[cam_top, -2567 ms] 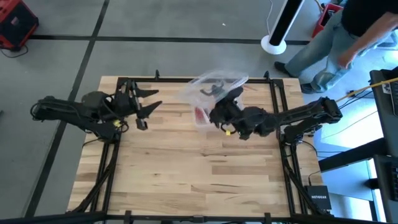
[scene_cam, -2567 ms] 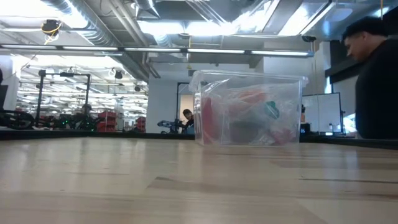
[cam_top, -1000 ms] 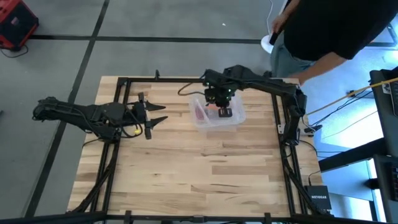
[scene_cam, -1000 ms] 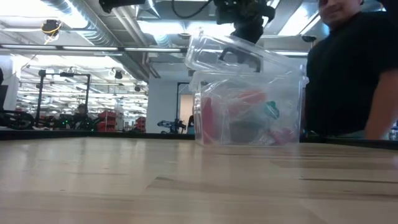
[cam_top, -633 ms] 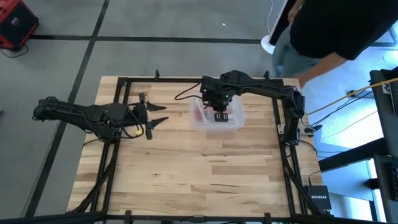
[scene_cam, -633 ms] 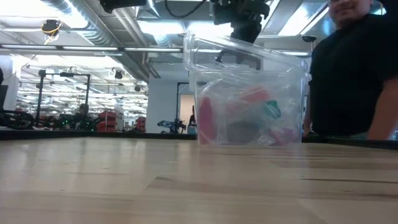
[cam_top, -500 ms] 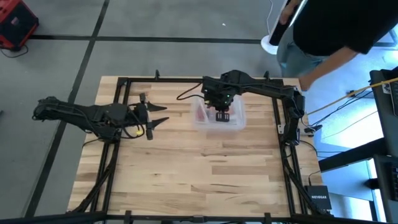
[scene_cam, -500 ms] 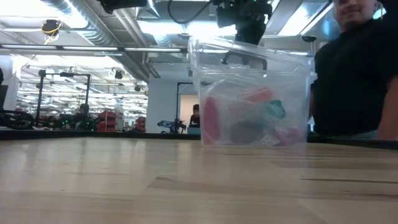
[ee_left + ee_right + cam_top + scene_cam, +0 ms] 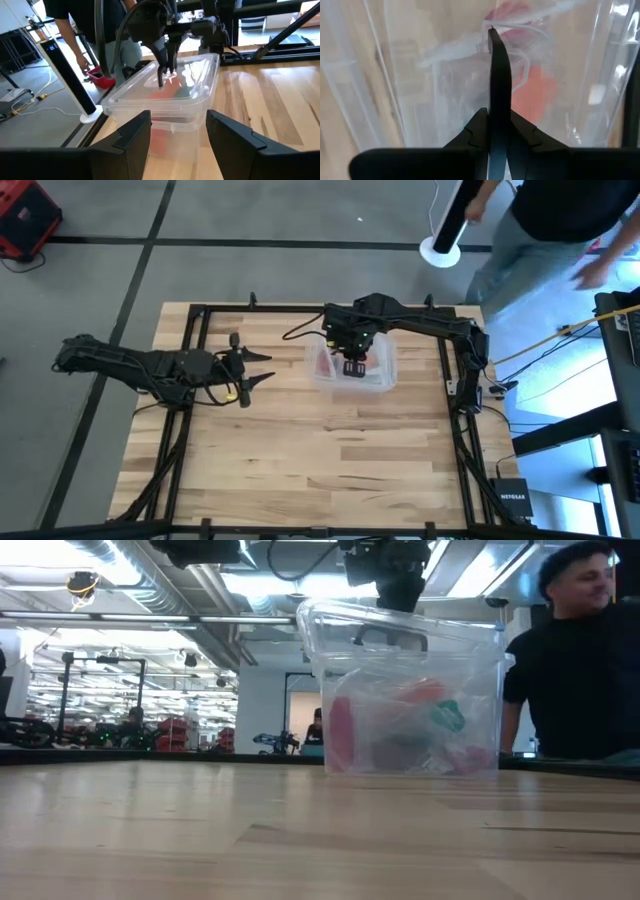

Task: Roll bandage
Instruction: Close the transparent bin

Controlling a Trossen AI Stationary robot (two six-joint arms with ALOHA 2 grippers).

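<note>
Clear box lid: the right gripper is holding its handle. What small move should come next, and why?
Probably keep the right gripper shut and lower the lid level onto the box. It is shut on the handle of the lid, which was tilted above the clear plastic box a second ago and is still tilted now, with the orange bandage inside. The left gripper waits open beside the box.

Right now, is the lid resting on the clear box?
No, in the low view the lid is held tilted over the clear box, with the right gripper shut on its handle.
</note>
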